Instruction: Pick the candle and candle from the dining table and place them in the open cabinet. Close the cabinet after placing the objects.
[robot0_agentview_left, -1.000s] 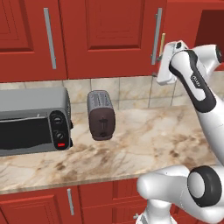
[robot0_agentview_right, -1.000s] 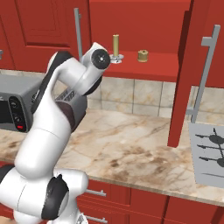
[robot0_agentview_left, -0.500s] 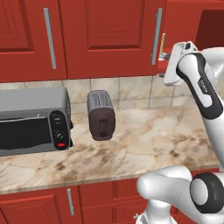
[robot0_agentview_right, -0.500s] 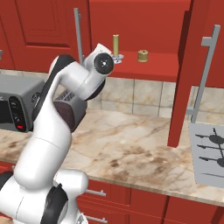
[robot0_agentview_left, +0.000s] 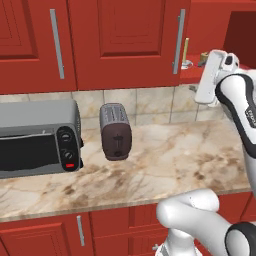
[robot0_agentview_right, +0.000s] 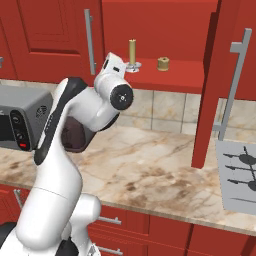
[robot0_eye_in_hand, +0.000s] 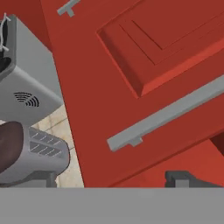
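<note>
White arm segments are drawing away from the shelf compared with a moment ago, the hand now sitting a little lower and the claw (robot0_eye_in_hand: 188, 178) released, its jaws spread wider than before. The wrist is angling toward the closed door's grey bar handle (robot0_eye_in_hand: 168, 113). Farther back, inside the open cabinet (robot0_agentview_right: 172, 75), the slim stick candle (robot0_agentview_right: 132, 51) is standing upright on its clear dish at 11 o'clock from the hand, long axis vertical; the squat brass candle (robot0_agentview_right: 163, 63) is resting just to its right.
</note>
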